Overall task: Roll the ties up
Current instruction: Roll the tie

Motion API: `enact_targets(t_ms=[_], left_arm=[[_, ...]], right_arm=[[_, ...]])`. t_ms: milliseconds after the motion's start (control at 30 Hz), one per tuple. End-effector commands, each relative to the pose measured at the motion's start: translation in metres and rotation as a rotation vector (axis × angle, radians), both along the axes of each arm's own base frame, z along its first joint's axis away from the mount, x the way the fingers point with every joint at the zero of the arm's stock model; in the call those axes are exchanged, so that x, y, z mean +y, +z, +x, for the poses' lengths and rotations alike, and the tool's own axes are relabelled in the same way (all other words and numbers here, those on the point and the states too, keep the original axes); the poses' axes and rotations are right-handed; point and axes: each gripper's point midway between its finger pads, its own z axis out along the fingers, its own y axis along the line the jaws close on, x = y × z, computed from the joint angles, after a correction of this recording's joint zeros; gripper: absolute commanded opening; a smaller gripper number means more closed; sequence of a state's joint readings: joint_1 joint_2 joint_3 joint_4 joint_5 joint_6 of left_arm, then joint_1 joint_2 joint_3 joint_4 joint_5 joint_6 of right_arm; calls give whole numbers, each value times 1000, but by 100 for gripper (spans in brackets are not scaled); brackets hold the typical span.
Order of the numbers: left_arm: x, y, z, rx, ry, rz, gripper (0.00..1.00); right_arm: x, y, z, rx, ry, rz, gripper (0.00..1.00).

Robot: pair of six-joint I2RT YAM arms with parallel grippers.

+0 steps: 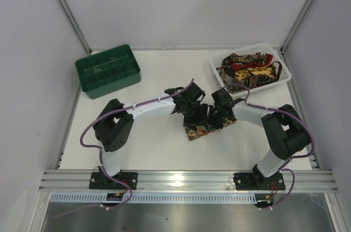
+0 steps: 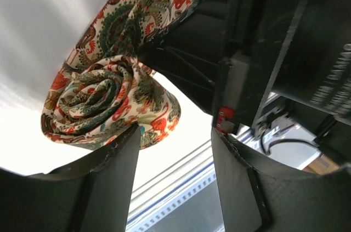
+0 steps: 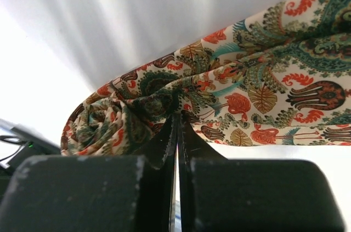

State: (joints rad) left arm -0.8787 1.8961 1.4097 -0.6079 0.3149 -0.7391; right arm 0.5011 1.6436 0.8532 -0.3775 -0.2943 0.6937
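One floral tie (image 2: 93,103) is wound into a loose spiral roll at its end, and the rest of its strip (image 3: 285,78) runs off flat to the right. My right gripper (image 3: 178,116) is shut, its tips pinching a fold of this tie right beside the roll (image 3: 104,122). My left gripper (image 2: 175,133) stands open; its left finger (image 2: 109,171) touches the underside of the roll and nothing lies between the fingers. From above, both grippers (image 1: 193,112) (image 1: 216,118) meet over the tie (image 1: 196,132) at the table's middle. More ties (image 1: 248,67) are piled in the tray.
A white plastic tray (image 1: 284,78) sits at the back right. A green compartmented crate (image 1: 108,70) stands at the back left. The right arm's black body (image 2: 285,51) crowds close to the left gripper. A metal rail (image 1: 186,180) runs along the near table edge.
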Motion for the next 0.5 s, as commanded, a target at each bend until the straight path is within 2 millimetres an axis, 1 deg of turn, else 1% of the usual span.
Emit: enact_targets(t_ms=[0,33,67,100,133,167,267,367,467], left_arm=[[10,3,1,-54,-21,-2,60],[13,1,-1,-62,-34,2,60],[17,0,-3,-65,-41,9,60],[23,-1,-5,-74,-42,20,60],[28,-3,-7,-80,-48,33,60],[34,-8,-9,-84,-47,51,60],[41,-6,-8,-110,-48,63,60],[42,-6,-6,-118,-45,67,60],[38,-4,-3,-122,-48,51,60]], right_arm=[[15,-4,-27,75,-15,35,0],[20,-2,-26,69,-24,63,0],[25,0,-29,78,-31,86,0],[26,-3,-38,106,-34,103,0],[31,1,-37,104,-51,132,0],[32,2,-40,117,-54,145,0],[36,6,-43,128,-66,176,0],[35,14,-37,93,-46,159,0],[27,25,-25,39,-32,122,0]])
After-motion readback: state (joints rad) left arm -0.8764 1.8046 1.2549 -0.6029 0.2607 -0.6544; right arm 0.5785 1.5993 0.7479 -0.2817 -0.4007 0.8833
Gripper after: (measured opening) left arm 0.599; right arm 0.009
